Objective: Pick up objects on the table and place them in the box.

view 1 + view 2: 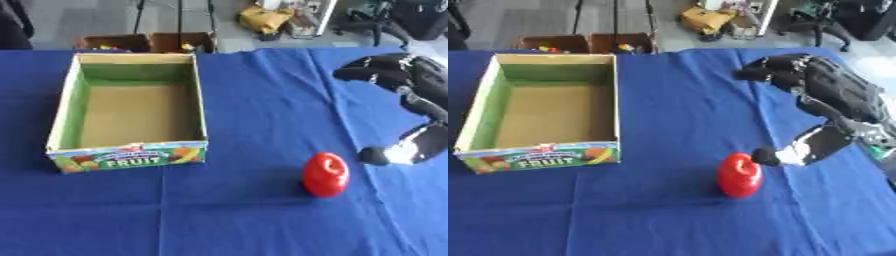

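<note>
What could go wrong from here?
1. The apple stands alone on smooth cloth; a glancing touch from the right hand could roll it away.
2. The hand's fingers are spread wide beside the apple, not around it, so closing now may miss.
3. The box is far left; the carry is long.

Bare blue tabletop (245,100) right of the box (131,152), only the red apple (325,174) beyond its near-right corner.
</note>
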